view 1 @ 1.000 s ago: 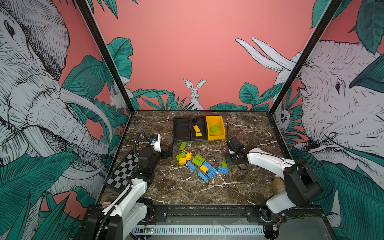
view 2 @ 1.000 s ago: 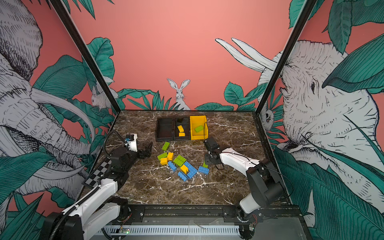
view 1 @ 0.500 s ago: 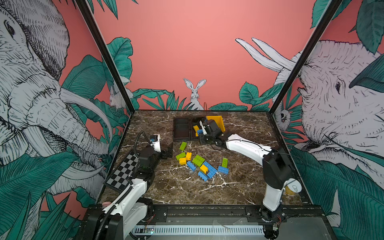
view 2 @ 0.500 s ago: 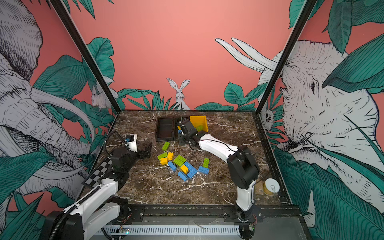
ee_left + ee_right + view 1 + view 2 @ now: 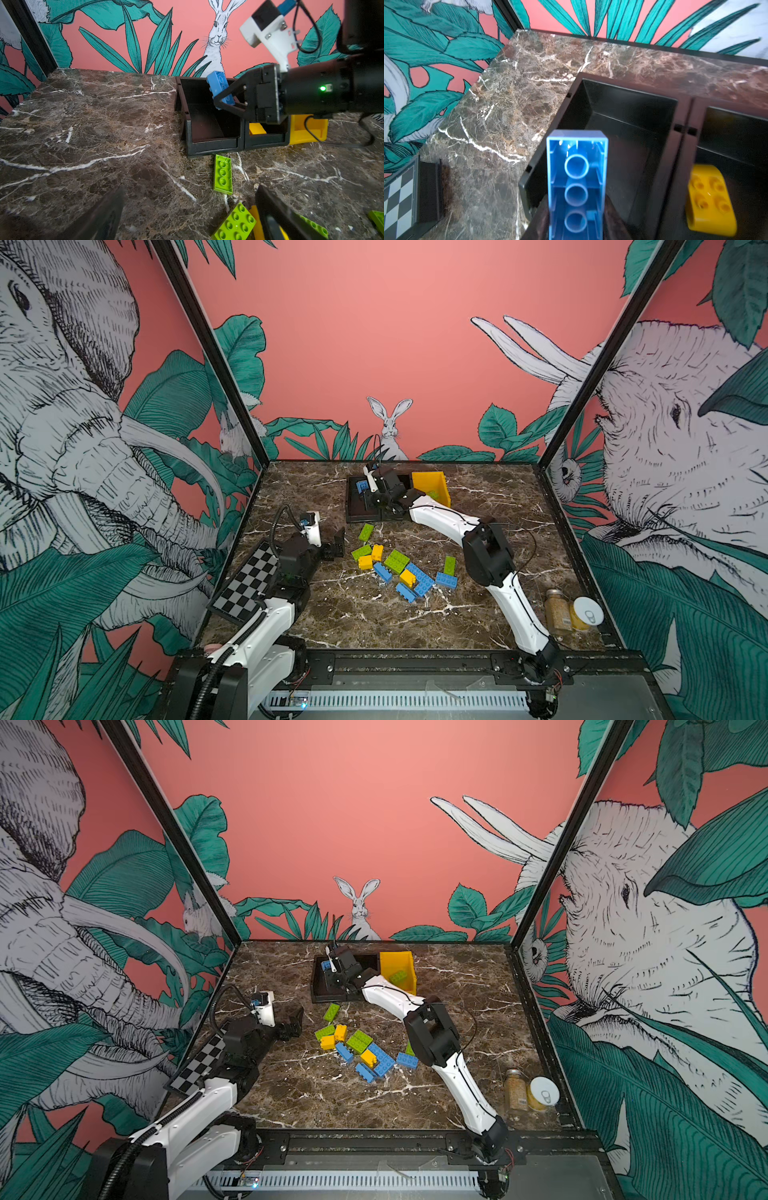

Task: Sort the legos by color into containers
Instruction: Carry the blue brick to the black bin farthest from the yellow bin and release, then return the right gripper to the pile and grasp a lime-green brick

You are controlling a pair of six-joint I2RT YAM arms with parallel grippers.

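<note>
The marble table [image 5: 332,614] carries three bins in a row at its far edge. The right arm [image 5: 440,518] reaches across the middle to them, while the left arm [image 5: 270,622] sits low at the near left. The yellow bin [image 5: 432,485] holds a green brick [image 5: 398,977]. The second black bin [image 5: 726,133] holds a yellow brick [image 5: 710,199]. The empty black bin [image 5: 207,124], leftmost in both top views, has nothing in it. The loose bricks [image 5: 399,568], blue, green and yellow, lie heaped mid-table, nearer the left arm. The left gripper [image 5: 336,544] has its jaws spread wide, grips nothing and hovers just beside that heap. The right gripper [image 5: 223,99] is clamped on one end of the blue brick [image 5: 218,83]. The brick's long axis runs straight out from the jaws and tilts upward, with its hollow underside toward the wrist camera. Finding: the brick hangs over the empty black bin, whose floor lies directly below and slightly ahead of the jaws. In the right wrist view the brick overlaps the bin's near wall, so clearance of that rim cannot be confirmed. A release here likely drops it inside.
</note>
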